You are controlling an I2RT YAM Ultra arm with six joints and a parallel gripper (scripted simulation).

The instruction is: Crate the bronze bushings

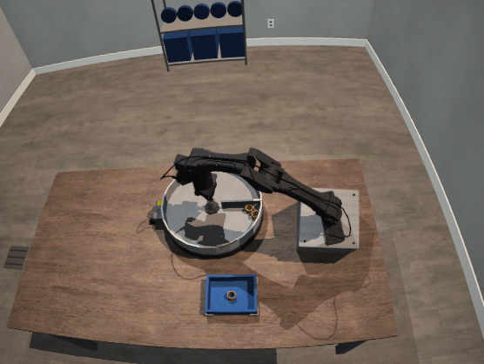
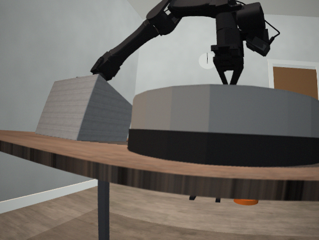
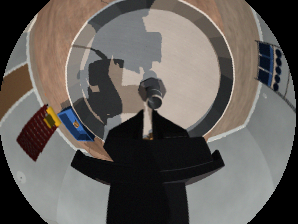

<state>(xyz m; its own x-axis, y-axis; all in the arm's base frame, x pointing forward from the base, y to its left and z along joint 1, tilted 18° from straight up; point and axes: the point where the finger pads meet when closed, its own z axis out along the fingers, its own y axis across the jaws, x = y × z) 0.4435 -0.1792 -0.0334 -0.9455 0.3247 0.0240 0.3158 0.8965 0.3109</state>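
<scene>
The round grey turntable (image 1: 212, 213) sits mid-table. Three bronze bushings (image 1: 251, 209) lie by its right rim, next to a dark bar (image 1: 235, 204). A dark grey round piece (image 1: 211, 206), apparently a steel bushing, lies near the turntable's centre; it also shows in the wrist view (image 3: 153, 92). My gripper (image 2: 229, 82) hangs just above the turntable rim, over that grey piece, fingers apart with nothing between them. The blue crate (image 1: 231, 294) stands at the table's front and holds one bronze bushing (image 1: 231, 292).
The arm's grey base block (image 1: 328, 226) stands right of the turntable. A small yellow-topped box (image 1: 157, 205) and cables sit at the turntable's left side. A shelf with blue bins (image 1: 202, 32) stands at the far wall. An orange thing (image 2: 245, 201) shows below the table edge.
</scene>
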